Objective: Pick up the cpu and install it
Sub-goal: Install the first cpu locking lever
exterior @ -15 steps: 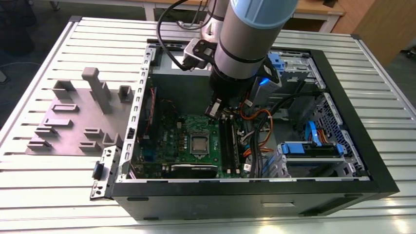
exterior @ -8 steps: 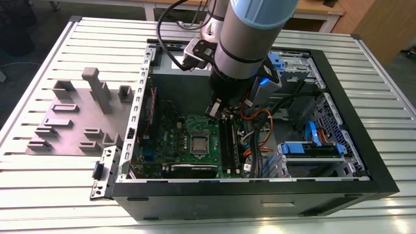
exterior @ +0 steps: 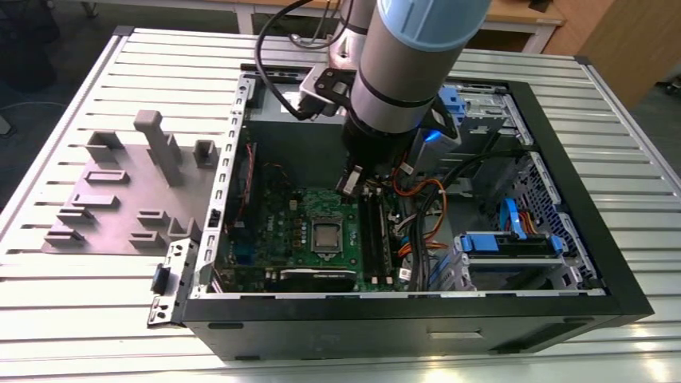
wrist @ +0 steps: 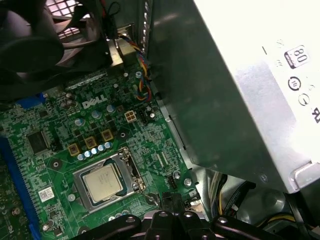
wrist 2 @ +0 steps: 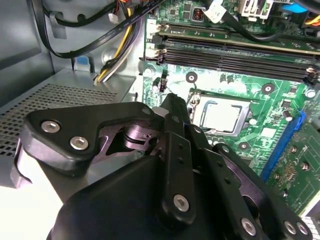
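Note:
The cpu [exterior: 324,234] is a small dull silver square lying flat in its socket on the green motherboard [exterior: 279,231], inside the open computer case. In both wrist views the cpu [wrist 2: 221,116] [wrist: 103,182] sits level inside the metal socket frame. My gripper [exterior: 352,182] hangs over the board a little beyond the socket, toward the back of the case. Its black fingertips [wrist 2: 172,102] [wrist: 175,202] look pressed together with nothing between them. The gripper does not touch the cpu.
The case walls [exterior: 239,159] box in the board. A grey power supply [wrist: 240,100] stands close beside the gripper. Black and coloured cables [exterior: 426,199], memory slots [wrist 2: 235,55] and blue drive bays [exterior: 511,239] crowd the exterior view's right. Grey plastic blocks [exterior: 127,191] stand outside on the slatted table.

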Motion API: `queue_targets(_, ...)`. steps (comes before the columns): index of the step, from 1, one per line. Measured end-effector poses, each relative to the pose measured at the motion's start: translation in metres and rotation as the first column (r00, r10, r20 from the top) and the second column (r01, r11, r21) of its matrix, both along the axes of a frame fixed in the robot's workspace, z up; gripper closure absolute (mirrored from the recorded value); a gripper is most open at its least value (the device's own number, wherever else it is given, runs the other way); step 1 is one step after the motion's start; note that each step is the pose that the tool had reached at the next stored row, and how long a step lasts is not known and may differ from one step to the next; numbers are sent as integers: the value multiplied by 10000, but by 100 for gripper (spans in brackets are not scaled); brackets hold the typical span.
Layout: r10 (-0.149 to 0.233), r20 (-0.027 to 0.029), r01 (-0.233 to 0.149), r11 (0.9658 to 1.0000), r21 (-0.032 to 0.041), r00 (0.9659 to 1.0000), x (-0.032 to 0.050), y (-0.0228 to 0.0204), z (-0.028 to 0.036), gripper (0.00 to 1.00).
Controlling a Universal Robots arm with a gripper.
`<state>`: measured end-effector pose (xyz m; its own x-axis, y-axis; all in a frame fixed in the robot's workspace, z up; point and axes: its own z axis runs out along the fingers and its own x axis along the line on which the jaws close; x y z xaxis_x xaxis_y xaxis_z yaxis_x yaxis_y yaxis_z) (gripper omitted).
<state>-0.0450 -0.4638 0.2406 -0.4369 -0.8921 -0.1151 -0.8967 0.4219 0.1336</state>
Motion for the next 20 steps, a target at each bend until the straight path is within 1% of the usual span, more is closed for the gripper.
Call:
queue_targets(2, 163, 0, -163, 9999, -3, 9999, -4, -7, 0, 89)
queue_targets(4, 233, 1, -233, 9997, -6, 9997, -5, -26, 0, 89)
queue_targets(12, 255, -1, -255, 9997, -52, 9997, -6, -68, 0, 89)
queue_targets(20, 255, -1, -255, 9997, -55, 9997, -6, -76, 0, 89)
